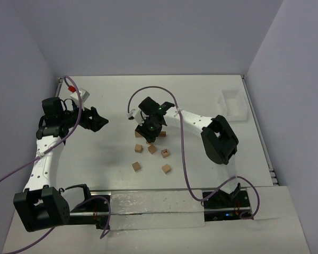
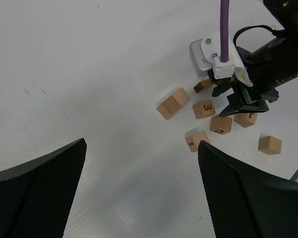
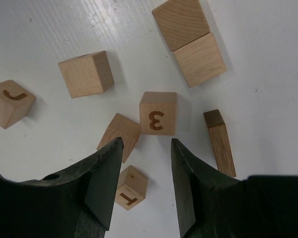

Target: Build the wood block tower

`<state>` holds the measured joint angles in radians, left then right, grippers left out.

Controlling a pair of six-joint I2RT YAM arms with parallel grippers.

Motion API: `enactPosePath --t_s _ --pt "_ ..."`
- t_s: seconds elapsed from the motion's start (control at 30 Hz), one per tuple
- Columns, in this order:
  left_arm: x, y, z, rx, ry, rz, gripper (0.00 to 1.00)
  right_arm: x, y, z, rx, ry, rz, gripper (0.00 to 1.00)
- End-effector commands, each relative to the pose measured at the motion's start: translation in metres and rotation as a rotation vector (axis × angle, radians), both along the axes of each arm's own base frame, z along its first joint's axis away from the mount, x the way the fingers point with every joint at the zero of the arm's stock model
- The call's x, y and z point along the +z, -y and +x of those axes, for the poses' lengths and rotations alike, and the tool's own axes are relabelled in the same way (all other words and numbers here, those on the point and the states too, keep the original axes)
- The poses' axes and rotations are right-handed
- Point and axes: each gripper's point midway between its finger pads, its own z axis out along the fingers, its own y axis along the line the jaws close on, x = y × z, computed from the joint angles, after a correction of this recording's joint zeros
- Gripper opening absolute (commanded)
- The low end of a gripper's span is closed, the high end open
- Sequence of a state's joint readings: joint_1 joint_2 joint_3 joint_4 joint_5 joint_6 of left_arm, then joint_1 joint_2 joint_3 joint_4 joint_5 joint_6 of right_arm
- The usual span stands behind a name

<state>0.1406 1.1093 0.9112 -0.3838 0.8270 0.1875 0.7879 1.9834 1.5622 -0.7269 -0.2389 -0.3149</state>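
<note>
The wood blocks (image 3: 158, 114) crowd close under the right gripper (image 3: 145, 148), with only narrow gaps between them; the bench (image 1: 111, 153) left of them is open.

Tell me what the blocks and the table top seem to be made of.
Blocks: unpainted light wood, matte; grain lines show, and marks like the 3 look burned or printed. Table top: smooth white surface with faint sheen and fine streaks, perhaps laminate or plastic.
</note>
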Motion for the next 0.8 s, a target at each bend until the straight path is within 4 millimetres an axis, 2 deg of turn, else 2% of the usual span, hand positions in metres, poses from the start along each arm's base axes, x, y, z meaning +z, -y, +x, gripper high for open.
enactPosePath --t_s 0.0,0.3,0.77 --pt "0.012 0.001 0.005 -0.025 0.059 -0.008 0.99 0.006 -0.009 0.010 0.018 0.042 -0.001 0.52" --pt "0.012 0.002 0.004 -0.033 0.061 -0.006 0.99 -0.004 -0.010 0.017 0.026 0.047 -0.025 0.62" --pt "0.010 0.002 0.004 -0.038 0.059 -0.011 0.99 -0.019 -0.008 0.013 0.088 0.027 -0.049 0.60"
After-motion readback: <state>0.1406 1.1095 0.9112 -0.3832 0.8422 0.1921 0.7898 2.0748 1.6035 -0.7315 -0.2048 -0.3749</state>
